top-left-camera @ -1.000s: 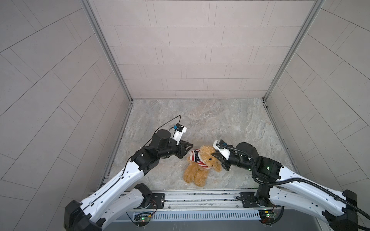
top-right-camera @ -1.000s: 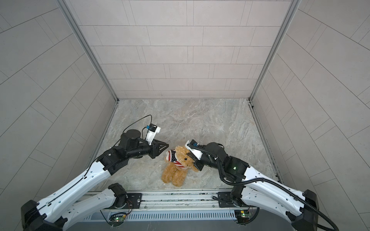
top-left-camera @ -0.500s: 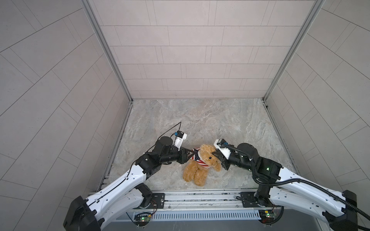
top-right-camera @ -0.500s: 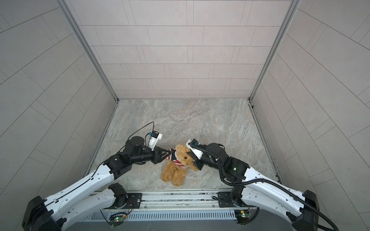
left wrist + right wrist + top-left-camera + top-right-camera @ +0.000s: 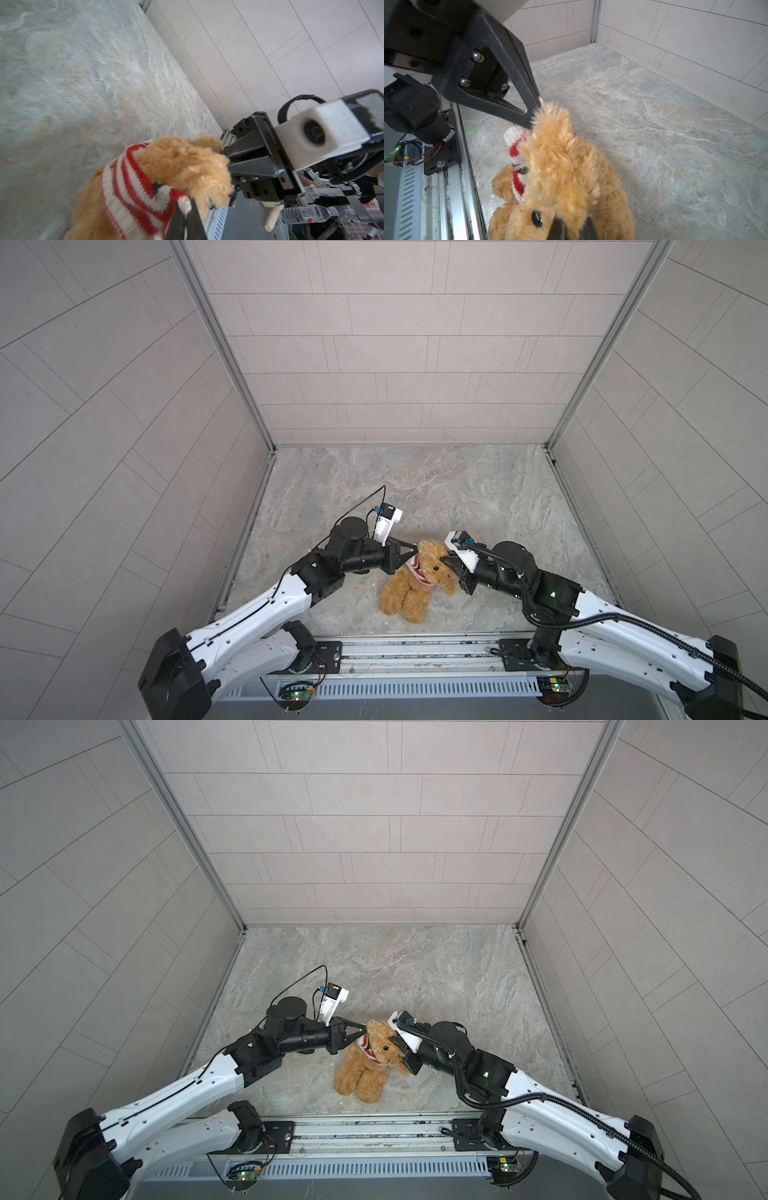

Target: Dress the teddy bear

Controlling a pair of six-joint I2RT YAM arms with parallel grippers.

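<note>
Since a second ago the left gripper [image 5: 412, 549] has come forward across the gap to the teddy bear [image 5: 409, 589] and pressed its fingers together on the edge of the red-and-white striped sweater [image 5: 417, 572]. The right gripper [image 5: 445, 561] has stayed clamped on the fur of the bear's head, and the bear has not shifted.

Nearest the camera head, a metal rail [image 5: 415, 651] runs along the front edge and carries both arm bases. Beyond it lies a stone-look floor [image 5: 415, 489], grey with beige veining. Pale tiled walls [image 5: 395, 344] close it in on three sides, with metal strips in the far corners.

The bear sits on the floor close to the rail, between the two grippers in both top views. It is fluffy and golden-brown, its legs splayed toward the rail and its head propped up and turned toward the right arm, one dark eye showing. The sweater is bunched round its neck like a collar, leaving the belly and legs uncovered.

From the left wrist, the dark fingertips [image 5: 176, 218] pinch a white knitted lump at the sweater's rim. From the right wrist, the fingertips [image 5: 557, 228] bite into the plush just beside the eye
</note>
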